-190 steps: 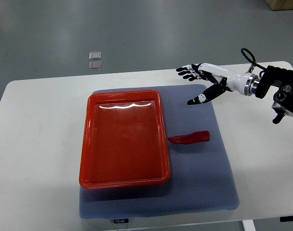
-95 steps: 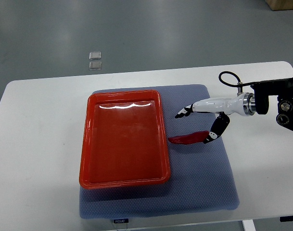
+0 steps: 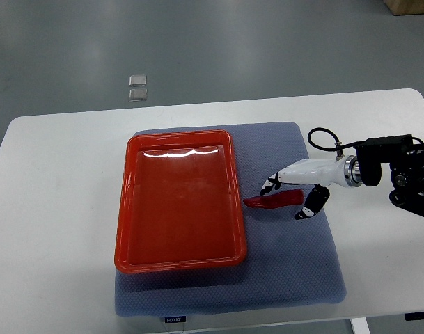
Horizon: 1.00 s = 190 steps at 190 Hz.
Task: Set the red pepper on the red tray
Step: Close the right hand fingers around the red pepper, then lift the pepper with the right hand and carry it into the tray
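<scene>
In the top view, the only writing is a small dark tag [image 3: 174,319] on the near edge of the grey-blue mat [image 3: 295,271]; its light lettering is too small to read. The mat lies on a white table [image 3: 51,209], and two small clear squares [image 3: 137,87] sit on the grey floor beyond the table's far edge.

The red pepper [image 3: 273,201] lies flat on the mat, just beside the right rim of the red tray [image 3: 179,200], its narrow end pointing toward the tray and not on it. The tray holds nothing.

The right hand [image 3: 300,184] reaches in from the picture's right edge, with a black cable looping above its wrist. It sits over the pepper's wider end. The fingers [image 3: 271,184] are spread and slightly bent, dark tips reaching down on the far side of the pepper, while the thumb [image 3: 308,207] drops on the near side, so the pepper lies between them. The fingers have not closed around it, and whether any tip touches the pepper cannot be told.
</scene>
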Motion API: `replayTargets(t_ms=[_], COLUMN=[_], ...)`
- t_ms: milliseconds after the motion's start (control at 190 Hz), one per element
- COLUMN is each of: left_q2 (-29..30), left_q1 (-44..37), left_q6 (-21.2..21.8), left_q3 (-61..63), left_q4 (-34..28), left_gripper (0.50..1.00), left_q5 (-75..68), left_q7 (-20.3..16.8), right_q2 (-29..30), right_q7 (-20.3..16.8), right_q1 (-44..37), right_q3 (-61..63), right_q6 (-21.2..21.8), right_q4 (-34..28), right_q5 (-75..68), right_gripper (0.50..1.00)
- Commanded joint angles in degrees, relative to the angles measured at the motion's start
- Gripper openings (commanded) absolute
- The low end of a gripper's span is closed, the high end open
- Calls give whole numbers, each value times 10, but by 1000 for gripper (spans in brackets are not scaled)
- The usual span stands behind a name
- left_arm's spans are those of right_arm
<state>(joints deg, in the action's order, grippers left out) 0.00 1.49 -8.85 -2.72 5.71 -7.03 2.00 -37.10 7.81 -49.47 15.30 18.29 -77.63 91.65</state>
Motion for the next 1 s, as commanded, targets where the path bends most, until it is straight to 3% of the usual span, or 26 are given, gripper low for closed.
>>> replayTargets(t_ms=[0, 441, 709, 856, 992], left_q2=[0, 0, 0, 0, 0], left_q1=[0, 0, 0, 0, 0], left_q6=[0, 0, 0, 1, 1], left_q3=[0, 0, 0, 0, 0], left_q4=[0, 0, 0, 0, 0], left_gripper=[1000, 1000, 1000, 1000, 1000], left_q5=[0, 0, 0, 0, 0], left_q7=[0, 0, -1, 0, 0], right_q2=[3, 3, 3, 0, -2], right_q7=[-6, -20, -20, -20, -20], right_q1=[1, 2, 1, -4, -10], right_q3=[0, -8, -7, -6, 3], right_q6=[-7, -7, -9, -31, -46], right_q4=[1, 13, 16, 17, 16], right_q5=[5, 37, 45, 45, 37], right_gripper=[807, 723, 613, 519, 500])
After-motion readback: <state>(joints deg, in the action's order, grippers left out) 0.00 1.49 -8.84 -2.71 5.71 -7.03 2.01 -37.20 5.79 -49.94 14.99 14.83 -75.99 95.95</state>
